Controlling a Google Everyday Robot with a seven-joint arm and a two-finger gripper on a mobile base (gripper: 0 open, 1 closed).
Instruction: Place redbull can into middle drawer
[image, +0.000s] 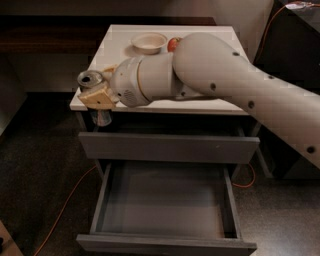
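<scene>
One pincer (97, 95) is gripping the redbull can (91, 79) upright at the front corner of the counter (112, 50), holding it just past the edge, above the pulled-out middle drawer (165, 200).

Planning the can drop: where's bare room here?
The middle drawer floor is bare between all four walls, the best spot. On the table, a bare strip lies left of the bowl; bowl and apple crowd the back, the arm covers the front. The gripper holds the redbull can at the front-left corner.
</scene>
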